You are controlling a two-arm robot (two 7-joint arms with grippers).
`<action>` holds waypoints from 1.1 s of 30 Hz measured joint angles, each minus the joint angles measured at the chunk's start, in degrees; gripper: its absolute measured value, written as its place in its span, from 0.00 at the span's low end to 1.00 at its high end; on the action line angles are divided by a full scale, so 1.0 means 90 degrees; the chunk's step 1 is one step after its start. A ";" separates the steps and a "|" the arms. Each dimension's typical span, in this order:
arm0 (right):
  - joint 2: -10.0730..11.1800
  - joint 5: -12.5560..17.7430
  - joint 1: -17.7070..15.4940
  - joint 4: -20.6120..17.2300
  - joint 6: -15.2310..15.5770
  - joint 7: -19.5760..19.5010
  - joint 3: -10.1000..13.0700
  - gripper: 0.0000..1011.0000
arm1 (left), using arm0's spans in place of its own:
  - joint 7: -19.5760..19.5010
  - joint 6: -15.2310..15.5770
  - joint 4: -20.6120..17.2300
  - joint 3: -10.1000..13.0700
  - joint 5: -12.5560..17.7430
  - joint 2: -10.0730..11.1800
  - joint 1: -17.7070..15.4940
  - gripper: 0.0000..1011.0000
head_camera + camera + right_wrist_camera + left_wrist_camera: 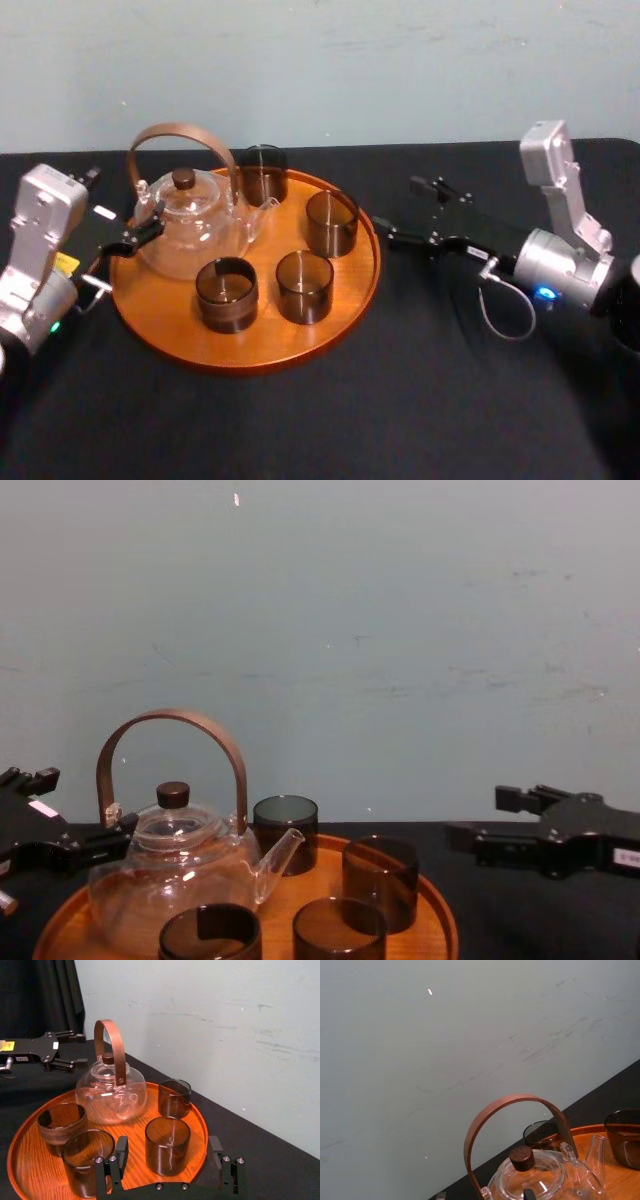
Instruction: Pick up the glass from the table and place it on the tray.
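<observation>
The round wooden tray (200, 340) lies on the black table (430, 400) and carries a glass teapot (190, 225) and several dark glasses. The glass (332, 222) nearest the tray's right rim stands upright, also seen as the glass (167, 1145) just past my right fingers. My right gripper (400, 212) hovers just off that rim, open and empty, a short gap from the glass. My left gripper (112, 208) is open at the tray's left edge beside the teapot, holding nothing.
The teapot's tall brown handle (170, 720) rises above the glasses. A pale wall (400, 630) stands close behind the table's far edge. Bare black tabletop stretches in front of and to the right of the tray.
</observation>
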 joint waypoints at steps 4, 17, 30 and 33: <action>0.0128 0.0102 -0.0166 -0.0158 -0.0064 -0.0069 0.0058 0.99 | 0.0000 0.0000 0.0000 0.0000 0.0000 0.0000 0.0000 0.99; 0.0397 0.0314 -0.0609 -0.0412 -0.0246 -0.0296 0.0253 0.99 | 0.0000 0.0000 0.0000 0.0000 0.0000 0.0000 0.0000 0.99; 0.0407 0.0334 -0.0644 -0.0434 -0.0266 -0.0323 0.0275 0.99 | 0.0000 0.0000 0.0000 0.0000 0.0000 0.0000 0.0000 0.99; 0.0406 0.0332 -0.0640 -0.0431 -0.0266 -0.0319 0.0273 0.99 | 0.0000 0.0000 0.0000 0.0000 0.0000 0.0000 0.0000 0.99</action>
